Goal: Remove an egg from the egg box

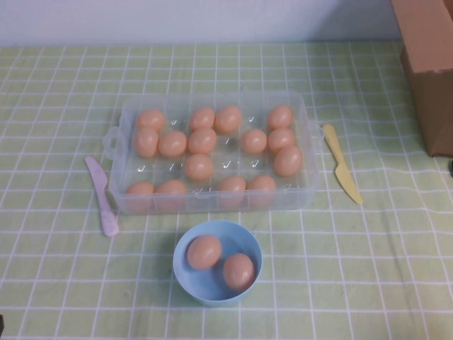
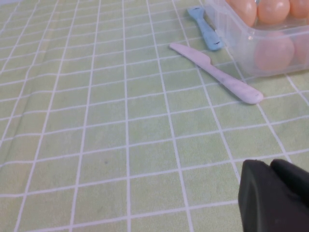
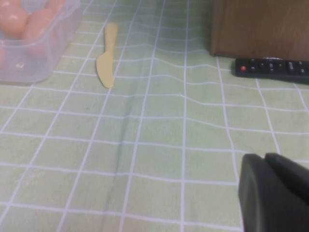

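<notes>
The egg (image 1: 199, 167) meant for lifting sits in the clear egg box (image 1: 309, 185) at mid-table, one of many alike peach-orange eggs, alone in the middle of its row, well apart from both grippers, of which only the left just shows at the edge of the high view.

Nearest the robot's side, the left gripper (image 2: 275, 195) shows in its own wrist camera only as a dark blunt mass low over bare cloth; its fingers look pressed together, with just a thin seam between them. The right gripper (image 3: 275, 191) shows the same way on its side, a dark mass above the green checked tablecloth (image 1: 64, 269), fingers likewise drawn together. Neither touches anything.

A little farther out stands a round light-blue bowl (image 1: 185, 275) holding two eggs, just in front of the box.

Then comes the box itself, with eggs scattered over its dimpled wells. A pale pink plastic knife (image 1: 102, 195) lies just beside its left end, and a yellow plastic knife (image 1: 342, 164) just beside its right end. The left wrist view also catches a small blue utensil (image 2: 204, 28) near the box's corner.

Farther right stand a brown cardboard box (image 1: 430, 67) and, against it, a black remote control (image 3: 272, 68).
</notes>
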